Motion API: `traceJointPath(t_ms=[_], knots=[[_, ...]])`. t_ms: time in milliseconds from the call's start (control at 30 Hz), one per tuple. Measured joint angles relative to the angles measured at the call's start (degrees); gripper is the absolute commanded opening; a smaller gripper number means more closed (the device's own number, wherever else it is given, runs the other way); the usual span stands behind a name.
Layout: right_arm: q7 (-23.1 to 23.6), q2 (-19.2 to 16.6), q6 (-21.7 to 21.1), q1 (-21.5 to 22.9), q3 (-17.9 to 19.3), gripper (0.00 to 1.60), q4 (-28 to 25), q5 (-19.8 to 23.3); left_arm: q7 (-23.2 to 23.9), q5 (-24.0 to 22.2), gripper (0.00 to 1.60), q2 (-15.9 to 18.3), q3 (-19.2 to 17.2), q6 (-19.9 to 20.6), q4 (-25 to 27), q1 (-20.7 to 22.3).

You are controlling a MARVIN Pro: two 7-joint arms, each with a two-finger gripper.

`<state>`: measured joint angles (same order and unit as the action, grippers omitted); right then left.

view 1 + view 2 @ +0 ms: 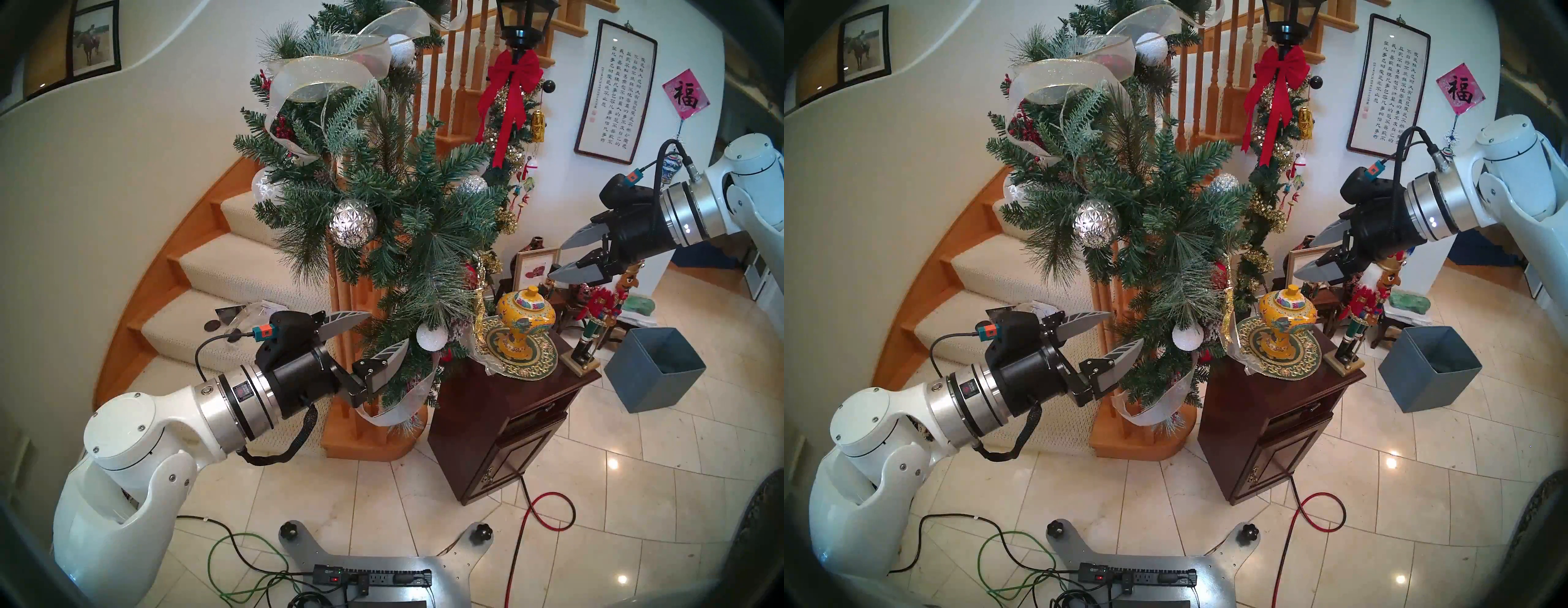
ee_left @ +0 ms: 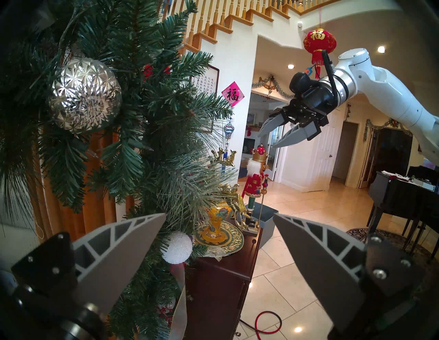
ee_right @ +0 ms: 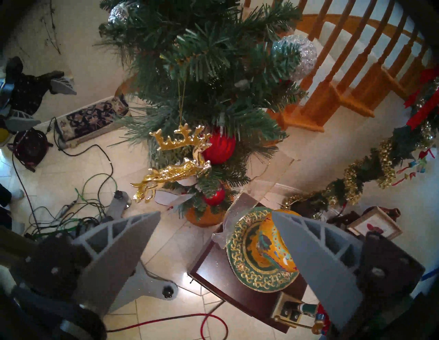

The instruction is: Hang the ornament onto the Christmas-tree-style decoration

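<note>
only my right wrist view shows the one gold reindeer [image 3: 174,163] whole, hanging by its thread in the garland [image 3: 213,71], while both claws, left [image 1: 375,335] and right [image 1: 566,259], gape empty.

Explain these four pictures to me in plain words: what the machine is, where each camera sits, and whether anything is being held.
This is a two-armed robot facing a staircase post wrapped in a green garland. The two wide pictures come from cameras on its head, nearly the same view twice. The other two come from a camera on each wrist, with that gripper's grey fingers at the bottom corners.

The left gripper stands open beside the garland's lower branches, holding nothing. The right gripper is also open and empty, above a dark wooden cabinet that carries a yellow lidded jar and a nutcracker figure.

The gold reindeer ornament hangs by its thread from a garland branch, seen best from the right wrist.
</note>
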<state>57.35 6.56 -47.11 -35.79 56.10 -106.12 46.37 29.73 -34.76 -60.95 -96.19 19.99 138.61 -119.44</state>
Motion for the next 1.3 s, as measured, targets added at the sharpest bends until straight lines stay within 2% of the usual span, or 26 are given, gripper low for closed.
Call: traceJointPath(t_ms=[467,1300], knots=[[2.8,-0.1,2.9,-3.3,1.7,1.6,3.4,3.7,0.0,0.0,1.6,0.0,0.0,0.0,0.0,0.0],[7.1,-0.2,9.7,-8.7,4.8,1.6,7.1,6.5,0.0,0.0,1.6,0.0,0.0,0.0,0.0,0.0]])
